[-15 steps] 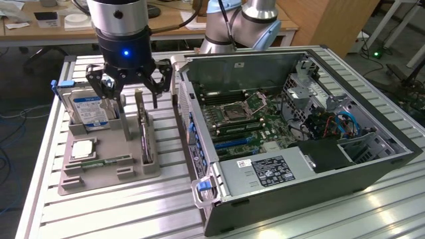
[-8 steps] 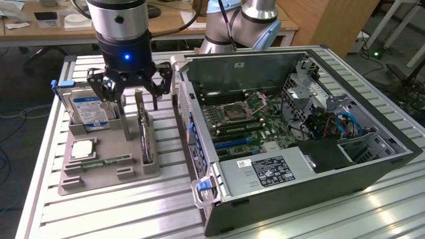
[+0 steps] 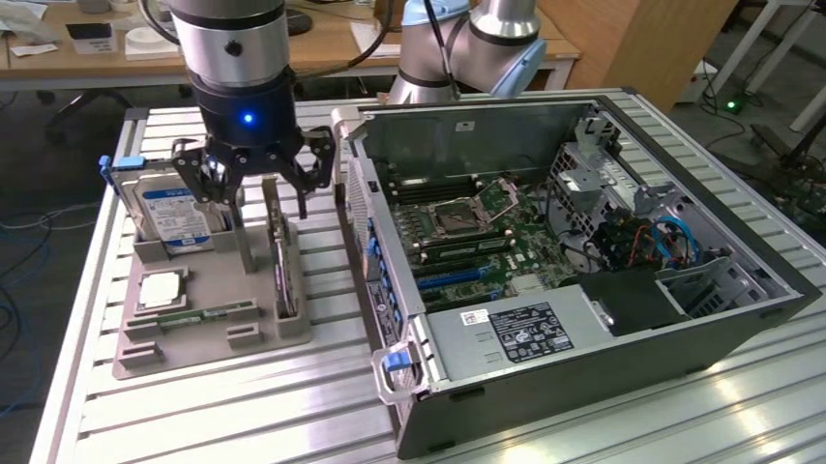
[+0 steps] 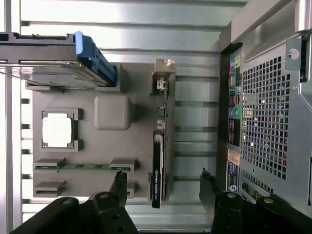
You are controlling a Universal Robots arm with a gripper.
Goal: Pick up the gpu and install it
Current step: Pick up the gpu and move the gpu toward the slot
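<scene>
while the gripper hovers over the gray tray, jaws spread, the gpu stands on edge in it.

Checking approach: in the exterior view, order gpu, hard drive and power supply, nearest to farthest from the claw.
1. gpu: just below the claw.
2. hard drive: beside it, exterior view's left.
3. power supply: in the case, exterior view's right.

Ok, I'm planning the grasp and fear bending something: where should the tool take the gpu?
Likely the two flat faces of the gpu near its top edge, coming straight down. It stands on edge in the slot of the gray holder, so only the upper part is free. The open tool hangs above it.
</scene>
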